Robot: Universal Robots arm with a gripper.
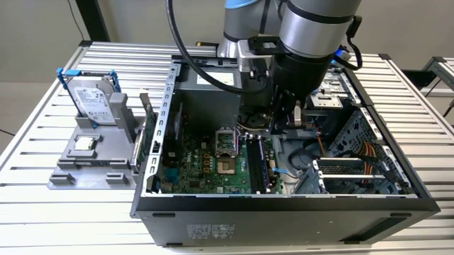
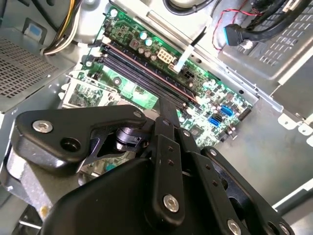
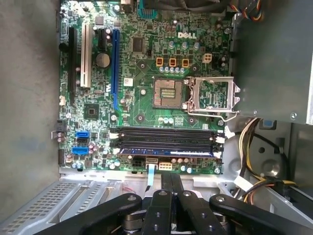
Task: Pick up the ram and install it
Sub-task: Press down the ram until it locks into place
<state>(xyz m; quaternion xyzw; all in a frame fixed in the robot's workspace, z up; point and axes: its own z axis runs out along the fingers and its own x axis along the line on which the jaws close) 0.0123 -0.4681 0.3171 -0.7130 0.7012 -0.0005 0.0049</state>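
Exterior view, from its left: a grey holder on the slatted surface carries a hard drive in a blue frame, standing upright, and a small square processor chip. Beside it lies the open computer case with the motherboard exposed. In the first wrist view the ram sits in one of the black slots near the board's edge. The pincer hangs just above it, fingers drawn together, gripping nothing visible.
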